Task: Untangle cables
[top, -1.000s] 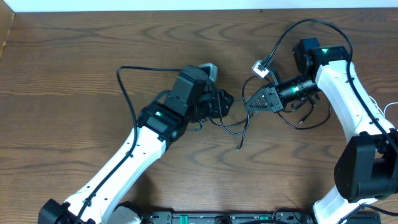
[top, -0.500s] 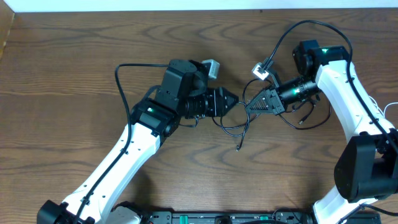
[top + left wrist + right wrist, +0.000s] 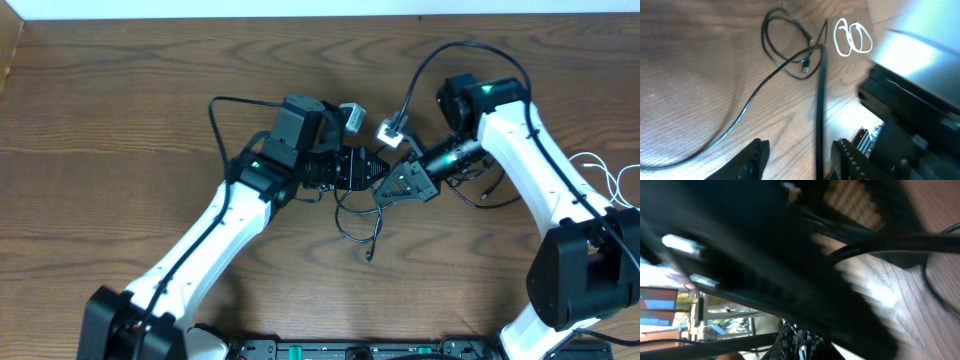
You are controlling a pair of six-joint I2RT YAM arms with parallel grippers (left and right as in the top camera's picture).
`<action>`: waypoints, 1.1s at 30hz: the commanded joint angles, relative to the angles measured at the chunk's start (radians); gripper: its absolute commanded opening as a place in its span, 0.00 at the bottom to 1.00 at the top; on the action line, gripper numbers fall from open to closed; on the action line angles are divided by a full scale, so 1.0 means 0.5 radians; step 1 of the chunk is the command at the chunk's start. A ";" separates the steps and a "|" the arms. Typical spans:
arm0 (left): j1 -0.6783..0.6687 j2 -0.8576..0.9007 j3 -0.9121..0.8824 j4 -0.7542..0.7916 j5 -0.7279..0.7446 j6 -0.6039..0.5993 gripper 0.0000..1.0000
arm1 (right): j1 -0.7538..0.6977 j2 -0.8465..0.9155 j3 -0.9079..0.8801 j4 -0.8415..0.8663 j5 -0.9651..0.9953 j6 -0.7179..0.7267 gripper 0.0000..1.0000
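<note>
Thin black cables [image 3: 350, 218] lie tangled at the table's middle, one loose end trailing toward the front [image 3: 368, 257]. My left gripper [image 3: 372, 172] is open and points right. In the left wrist view a straight black cable [image 3: 819, 115] runs between its fingers [image 3: 754, 159], touching neither, with a looped black cable [image 3: 782, 47] and the coiled white cable [image 3: 852, 37] beyond. My right gripper [image 3: 381, 195] points left, tip to tip with the left one, shut on a black cable. The right wrist view is blurred and dark. The white cable [image 3: 600, 172] lies at the far right.
The thick black arm cables [image 3: 430, 60] arch over the table: one behind the left arm [image 3: 215, 125], one above the right wrist. Another black cable end with a plug [image 3: 484, 196] lies under the right forearm. The table's far edge [image 3: 300, 16] runs along the top.
My left gripper has swung right and my right gripper has come left and slightly forward, so the tips now meet. The black cable's loose end has shifted left and toward the front.
</note>
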 commanded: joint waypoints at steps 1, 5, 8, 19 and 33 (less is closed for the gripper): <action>0.001 0.080 0.002 0.036 0.027 0.040 0.27 | 0.028 -0.002 0.000 -0.002 -0.066 -0.052 0.01; 0.001 0.069 0.002 0.062 0.027 0.040 0.08 | -0.005 -0.002 0.000 0.014 -0.022 -0.046 0.01; 0.001 0.045 0.002 0.066 0.027 0.040 0.07 | -0.069 -0.002 0.000 0.098 0.110 0.163 0.01; 0.000 0.019 0.002 -0.317 0.057 0.108 0.07 | -0.286 -0.002 0.000 0.676 1.196 1.572 0.01; 0.001 0.019 0.002 -0.510 0.057 0.266 0.07 | -0.615 -0.002 0.000 0.678 2.105 2.136 0.01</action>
